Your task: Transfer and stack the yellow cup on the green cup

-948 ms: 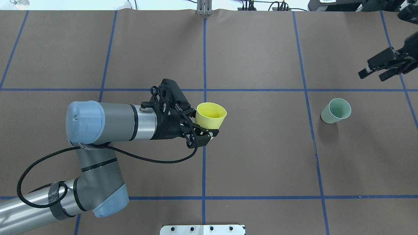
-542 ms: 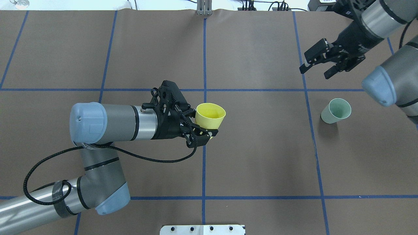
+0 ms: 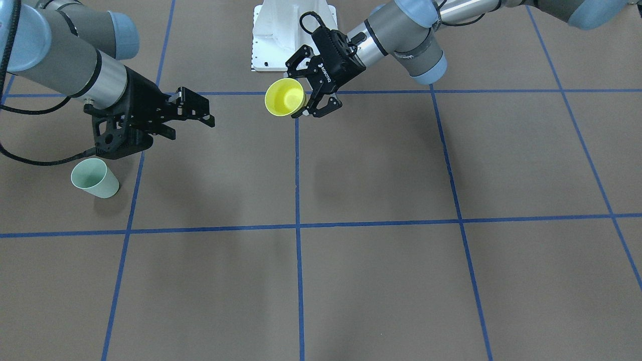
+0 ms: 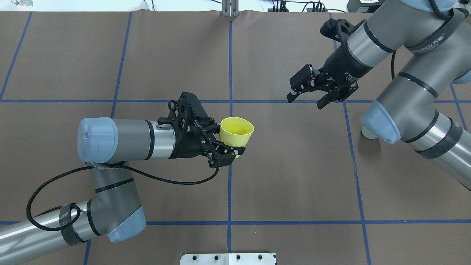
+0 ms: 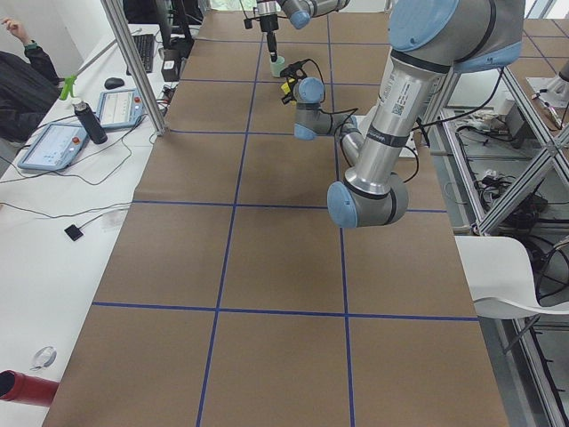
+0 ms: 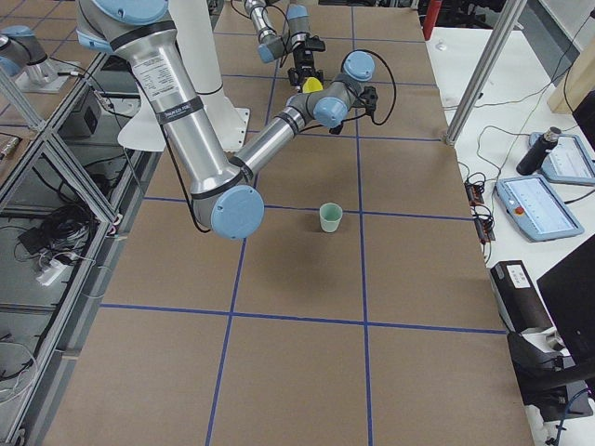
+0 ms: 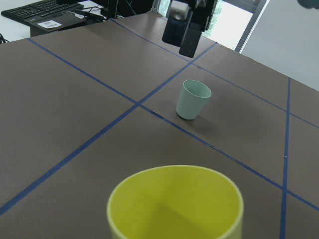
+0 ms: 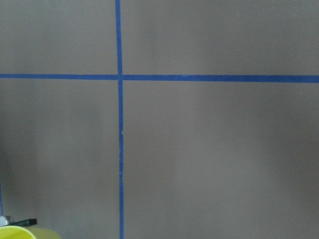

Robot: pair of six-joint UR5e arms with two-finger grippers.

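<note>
My left gripper [image 4: 229,142] is shut on the yellow cup [image 4: 236,131] and holds it tilted above the table's middle; both also show in the front view, gripper [image 3: 307,98] and cup [image 3: 284,97]. The cup's rim fills the bottom of the left wrist view [image 7: 174,199]. The green cup [image 3: 95,179] stands upright on the table at my right, also in the left wrist view [image 7: 193,99]. In the overhead view my right elbow hides all but a sliver of the green cup [image 4: 366,134]. My right gripper [image 4: 303,102] is open and empty, in the air between the two cups.
Blue tape lines divide the brown table cover [image 4: 294,176] into squares. The white robot base plate [image 4: 228,258] sits at the near edge. A desk with tablets [image 6: 539,206] and a metal post [image 6: 479,74] stand beyond the far side.
My right arm has swung in from the right edge toward the middle; its elbow now covers the green cup in the overhead view. My left gripper with the yellow cup has barely moved.
</note>
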